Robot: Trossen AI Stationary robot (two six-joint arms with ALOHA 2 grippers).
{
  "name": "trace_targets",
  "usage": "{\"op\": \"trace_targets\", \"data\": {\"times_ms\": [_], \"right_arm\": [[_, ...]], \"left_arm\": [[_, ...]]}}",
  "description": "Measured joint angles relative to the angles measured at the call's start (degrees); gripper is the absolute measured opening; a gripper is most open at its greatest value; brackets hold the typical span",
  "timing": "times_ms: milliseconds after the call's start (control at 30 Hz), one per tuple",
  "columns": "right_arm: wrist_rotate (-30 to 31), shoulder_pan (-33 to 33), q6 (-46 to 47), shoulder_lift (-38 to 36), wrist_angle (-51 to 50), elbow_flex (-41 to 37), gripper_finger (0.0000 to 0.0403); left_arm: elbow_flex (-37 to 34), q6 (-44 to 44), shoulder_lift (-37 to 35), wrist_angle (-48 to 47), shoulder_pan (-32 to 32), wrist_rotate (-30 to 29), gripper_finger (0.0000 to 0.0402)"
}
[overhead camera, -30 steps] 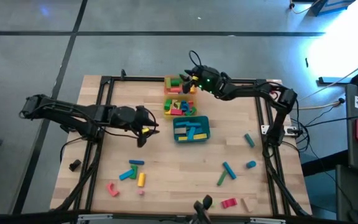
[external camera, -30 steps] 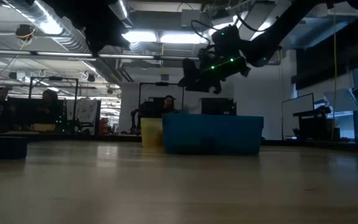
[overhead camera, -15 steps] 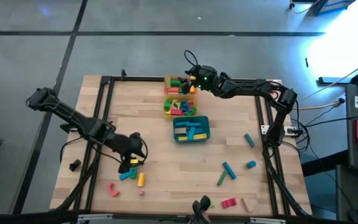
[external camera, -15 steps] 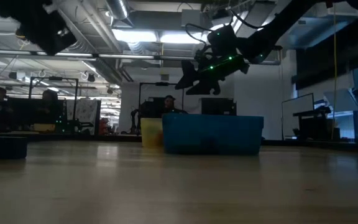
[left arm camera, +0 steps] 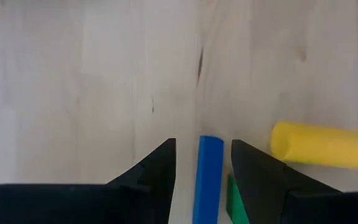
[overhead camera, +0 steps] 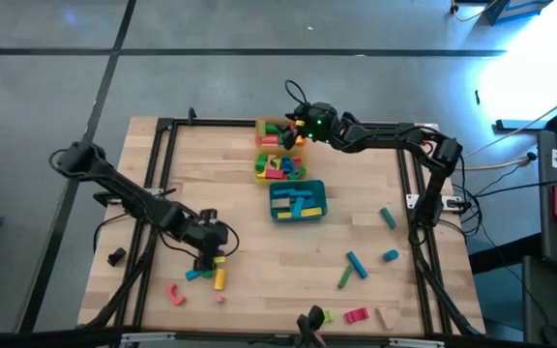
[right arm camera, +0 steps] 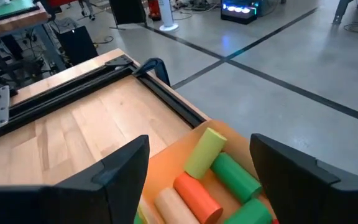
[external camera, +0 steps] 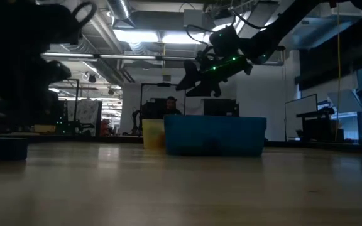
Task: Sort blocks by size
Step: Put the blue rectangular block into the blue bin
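Pale wooden table [overhead camera: 259, 242] fills the high view: the left gripper [overhead camera: 208, 259] hangs low over loose blocks [overhead camera: 219, 278] at the near-left, while the right gripper [overhead camera: 293, 129] hovers above the orange tray [overhead camera: 261, 129]. Level across the table, the teal tray [external camera: 215, 135] stands mid-table. Left wrist: fingers spread, released, straddling a blue bar [left arm camera: 208, 179] beside a yellow cylinder [left arm camera: 321, 145]. Right wrist: fingers parted, empty, over sorted cylinders [right arm camera: 234, 175].

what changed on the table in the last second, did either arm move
The left end effector swung from mid-table beside the teal tray toward the near-left blocks and now sits open astride a blue bar, next to a yellow cylinder. The right end effector barely shifted, open over the orange tray. The loose blocks kept their places.
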Motion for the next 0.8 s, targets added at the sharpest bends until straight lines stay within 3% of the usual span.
{"op": "trace_targets", "data": {"times_ms": [200, 433, 800], "right_arm": [[-0.32, -0.01, 0.0, 0.0, -4.16, 0.0, 0.028], [-0.34, -0.17, -0.05, -1.9, -9.85, 0.44, 0.028], [-1.9, -0.1, -4.45, -11.62, -29.24, 10.68, 0.028]], "left_arm": [[0.0, -0.46, 4.0, 0.12, -0.07, 3.58, 0.0141], [-0.01, -1.48, 6.41, 0.39, -1.31, 3.83, 0.0141], [-0.7, -1.49, 10.46, 1.93, -1.77, 3.06, 0.0125]]}}
